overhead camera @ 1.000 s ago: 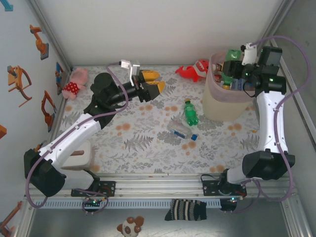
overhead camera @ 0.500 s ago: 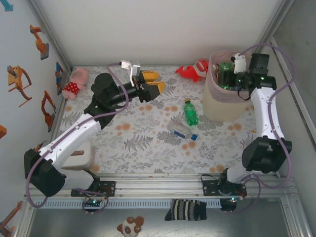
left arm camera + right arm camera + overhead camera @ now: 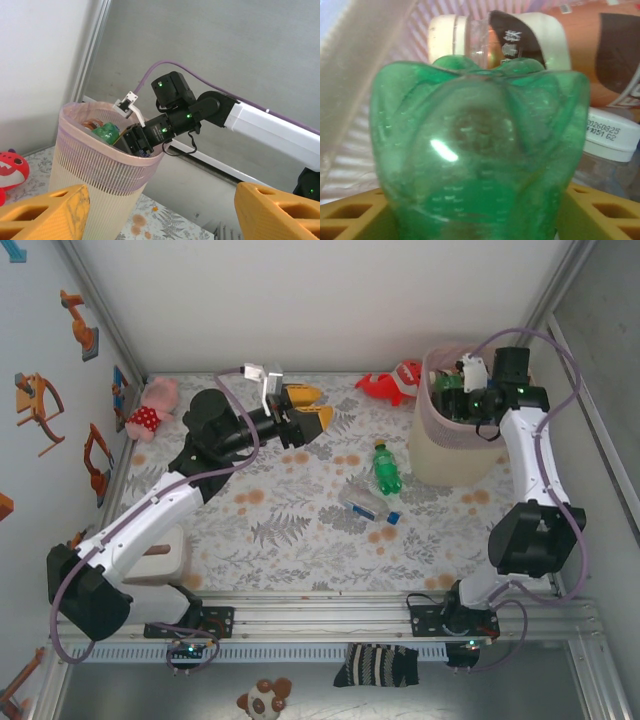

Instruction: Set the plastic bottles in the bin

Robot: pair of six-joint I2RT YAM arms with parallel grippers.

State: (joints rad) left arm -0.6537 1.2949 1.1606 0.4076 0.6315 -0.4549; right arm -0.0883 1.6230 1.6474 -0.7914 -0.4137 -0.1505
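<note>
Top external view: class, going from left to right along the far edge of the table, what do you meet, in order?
In order: pink plush toy → left arm's orange claw → red toy → tall cream bin lined with a pink bag.
</note>
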